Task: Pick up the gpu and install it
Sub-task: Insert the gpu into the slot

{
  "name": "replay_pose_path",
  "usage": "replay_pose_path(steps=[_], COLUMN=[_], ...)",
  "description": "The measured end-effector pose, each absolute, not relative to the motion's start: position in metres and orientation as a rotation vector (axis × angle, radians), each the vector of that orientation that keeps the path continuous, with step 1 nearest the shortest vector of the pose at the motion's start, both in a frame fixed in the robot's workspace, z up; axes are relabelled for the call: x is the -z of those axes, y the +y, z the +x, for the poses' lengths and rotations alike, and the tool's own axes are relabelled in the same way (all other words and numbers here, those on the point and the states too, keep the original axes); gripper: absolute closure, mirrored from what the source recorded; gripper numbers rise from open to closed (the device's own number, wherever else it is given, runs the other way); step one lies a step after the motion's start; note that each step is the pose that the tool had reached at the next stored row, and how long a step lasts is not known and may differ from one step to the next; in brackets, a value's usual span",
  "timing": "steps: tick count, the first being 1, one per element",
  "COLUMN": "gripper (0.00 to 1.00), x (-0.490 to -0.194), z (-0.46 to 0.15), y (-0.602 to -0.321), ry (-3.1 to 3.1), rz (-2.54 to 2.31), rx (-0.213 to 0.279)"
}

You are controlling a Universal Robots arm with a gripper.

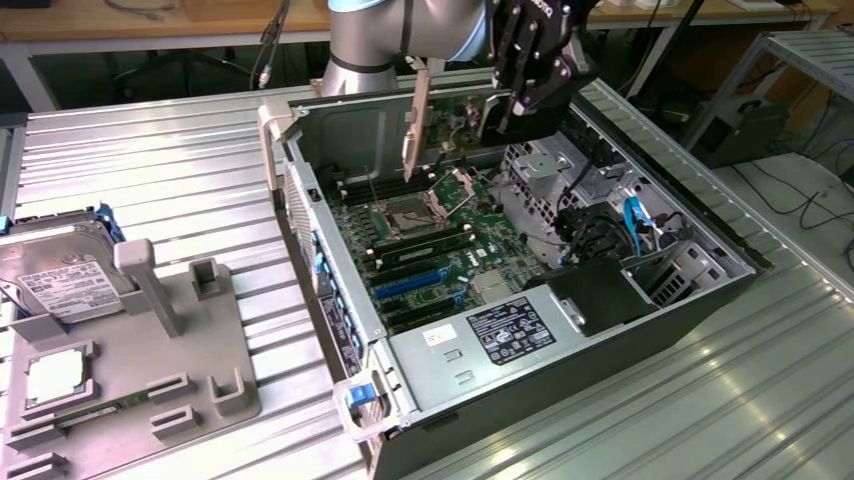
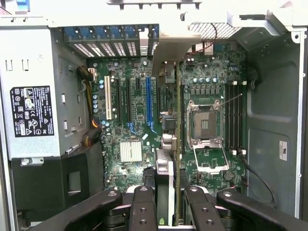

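fingers (image 2: 143, 209), two of them and black, clamp one gpu (image 2: 164, 173) between them, holding it edge-on with its one silver end bracket (image 1: 418, 120) pointing toward the rear slots. the card hangs over the open computer case (image 1: 707, 225), not seated, above one motherboard (image 2: 130, 115). on that board sit one open cpu socket (image 2: 204, 122), one blue expansion slot (image 2: 148, 101) and one white slot (image 2: 108, 103). one power supply (image 2: 31, 96) with a black label sits in a corner of the case. farther off, on the ribbed metal desk (image 1: 160, 170), one grey holder (image 1: 147, 380) carries one hard drive (image 1: 60, 275).
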State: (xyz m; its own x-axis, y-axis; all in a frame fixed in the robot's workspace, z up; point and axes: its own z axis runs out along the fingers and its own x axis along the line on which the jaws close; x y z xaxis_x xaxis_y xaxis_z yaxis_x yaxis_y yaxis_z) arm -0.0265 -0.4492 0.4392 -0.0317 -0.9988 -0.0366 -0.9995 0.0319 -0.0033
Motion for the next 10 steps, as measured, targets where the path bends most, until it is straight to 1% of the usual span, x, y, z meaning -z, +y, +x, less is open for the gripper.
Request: replay_pose_path(steps=[10], gripper=[0.72], x=[-0.4376], z=[-0.0266], y=[-0.4492], ry=[2.243], rz=[-2.172], rx=[-0.051])
